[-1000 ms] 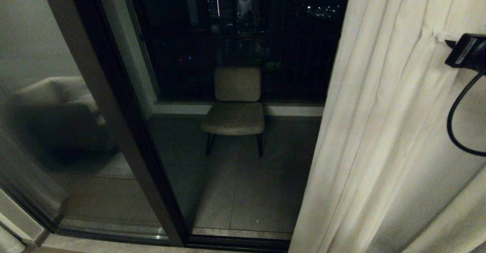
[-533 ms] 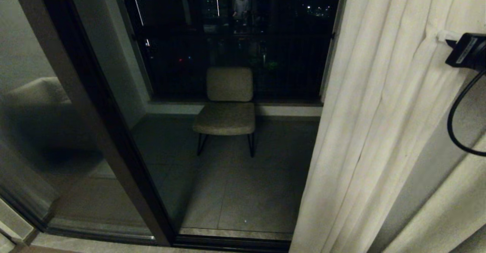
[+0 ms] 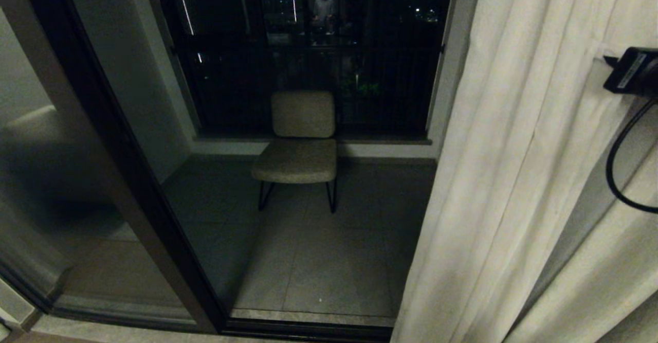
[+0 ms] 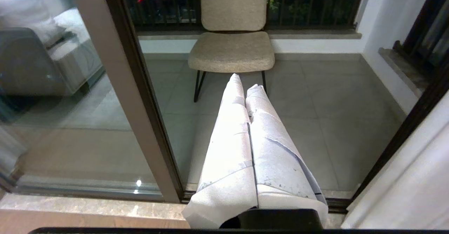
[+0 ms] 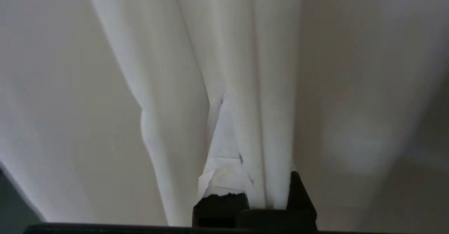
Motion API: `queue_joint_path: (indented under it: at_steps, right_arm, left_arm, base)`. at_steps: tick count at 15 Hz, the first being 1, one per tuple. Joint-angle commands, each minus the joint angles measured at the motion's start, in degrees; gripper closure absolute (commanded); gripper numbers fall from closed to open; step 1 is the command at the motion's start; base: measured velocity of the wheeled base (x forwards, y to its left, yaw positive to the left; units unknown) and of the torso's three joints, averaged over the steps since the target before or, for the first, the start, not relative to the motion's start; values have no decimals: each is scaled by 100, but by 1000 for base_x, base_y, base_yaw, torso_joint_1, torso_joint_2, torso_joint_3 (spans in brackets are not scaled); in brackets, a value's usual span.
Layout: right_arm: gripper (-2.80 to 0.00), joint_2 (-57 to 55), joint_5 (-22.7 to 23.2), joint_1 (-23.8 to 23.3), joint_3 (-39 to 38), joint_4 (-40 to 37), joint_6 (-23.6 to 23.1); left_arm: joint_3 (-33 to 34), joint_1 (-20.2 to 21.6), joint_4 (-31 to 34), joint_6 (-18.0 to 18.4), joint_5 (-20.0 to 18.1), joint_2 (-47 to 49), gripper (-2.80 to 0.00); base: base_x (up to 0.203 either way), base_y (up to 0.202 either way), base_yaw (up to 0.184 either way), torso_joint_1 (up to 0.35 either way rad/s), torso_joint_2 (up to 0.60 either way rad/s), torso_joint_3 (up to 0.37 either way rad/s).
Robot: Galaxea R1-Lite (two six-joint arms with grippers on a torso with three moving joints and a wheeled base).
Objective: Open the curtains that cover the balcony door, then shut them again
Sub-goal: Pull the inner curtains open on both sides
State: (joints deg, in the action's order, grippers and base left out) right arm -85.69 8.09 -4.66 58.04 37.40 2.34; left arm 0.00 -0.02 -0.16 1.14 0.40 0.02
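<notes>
Right of balcony door (image 3: 128, 188): curtains (image 3: 514, 178) bunched aside, glass and chair (image 3: 300, 142) beyond exposed. Your right pincer (image 5: 245, 149) clamped shut on curtain fold, fabric pinched between wrapped fingers (image 5: 224, 164); wrist module shows at head view's right edge, against cloth. Left pincer (image 4: 247, 97) closed, empty, pointed toward door, parked. Judgement: opening pull under way or near done; curtain well off doorway. Next: open right pincer to release curtain, leaving it drawn aside. Watch for fabric slipping from pinch.
</notes>
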Motion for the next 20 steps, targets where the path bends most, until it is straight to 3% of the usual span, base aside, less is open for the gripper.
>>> queue_joint_path:
  at_steps: [1,6,10,20]
  right_arm:
    - [0,-2,8,-8,-3,30,3]
    - [0,64,8,-26,-76,4,21]
    - [0,-104,14,-258,311,-54,51]
    - [0,-905,82,-2488,2215,-810,502]
  left_arm:
    - [0,2,-2,0,-5,-2,0]
    - [0,2,-9,0,-3,-2,0]
    - [0,2,-2,0,4,-2,0]
    - [0,2,-2,0,4,-2,0]
  base:
    - [0,0,0,0,0,0]
    - [0,0,0,0,0,0]
    - [0,0,0,0,0,0]
    - [0,0,0,0,0,0]
